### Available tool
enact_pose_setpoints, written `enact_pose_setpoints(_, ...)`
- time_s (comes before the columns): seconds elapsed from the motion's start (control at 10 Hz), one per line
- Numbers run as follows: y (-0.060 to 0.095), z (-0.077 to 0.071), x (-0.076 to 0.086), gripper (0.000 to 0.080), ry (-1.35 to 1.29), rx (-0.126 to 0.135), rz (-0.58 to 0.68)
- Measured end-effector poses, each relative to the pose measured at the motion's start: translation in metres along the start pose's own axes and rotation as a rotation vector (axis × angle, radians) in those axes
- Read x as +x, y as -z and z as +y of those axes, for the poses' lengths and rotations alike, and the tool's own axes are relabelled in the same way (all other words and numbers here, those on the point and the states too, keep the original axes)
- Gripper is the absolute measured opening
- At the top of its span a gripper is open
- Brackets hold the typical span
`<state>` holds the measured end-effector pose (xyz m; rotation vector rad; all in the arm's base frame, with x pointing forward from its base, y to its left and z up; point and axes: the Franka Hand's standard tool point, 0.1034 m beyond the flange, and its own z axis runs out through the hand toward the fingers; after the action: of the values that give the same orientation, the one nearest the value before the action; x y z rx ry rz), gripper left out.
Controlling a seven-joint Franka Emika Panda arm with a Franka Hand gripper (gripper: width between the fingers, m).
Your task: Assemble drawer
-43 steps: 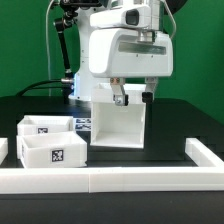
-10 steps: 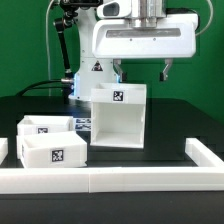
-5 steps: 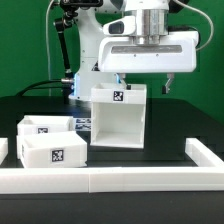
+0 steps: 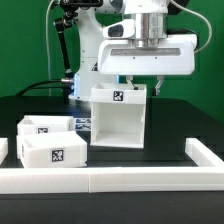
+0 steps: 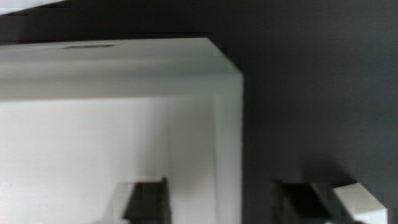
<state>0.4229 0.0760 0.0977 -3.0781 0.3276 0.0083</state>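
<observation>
The hand (image 4: 141, 88) was closing at the housing's upper edge, its two fingers (image 4: 157, 87) on either side of one wall. In the wrist view the dark fingertips (image 5: 146, 200) stood apart on either side of one white wall of the housing (image 5: 125, 120). The housing stood upright near the middle of the black tabletop (image 4: 178, 125), with a square marker (image 4: 121, 96) near its upper edge. Toward the exterior view's left, just beside the housing, lay the two trays: the rear tray (image 4: 45, 126) set apart from the housing by a small gap, and the front tray (image 4: 40, 152) nearer the camera, overlapping the rear one in the view. Each tray showed a black-and-white marker. Whether the front tray touched the rear one or the housing could not be told. A long low white wall (image 4: 120, 179) ran along the near edge of the tabletop, in front of all three parts.
</observation>
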Motion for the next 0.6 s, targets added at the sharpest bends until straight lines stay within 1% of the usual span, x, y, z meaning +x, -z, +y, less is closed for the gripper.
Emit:
enact_pose_setpoints(0.1,0.0,0.0,0.0,0.013,0.0,0.0,0.0)
enact_pose_setpoints(0.2,0.0001,-0.0001,0.0001,0.0036,0.0,0.0,0.0)
enact_pose_setpoints(0.6,0.0001,-0.0001,0.0002,0.0036,0.0,0.0,0.0)
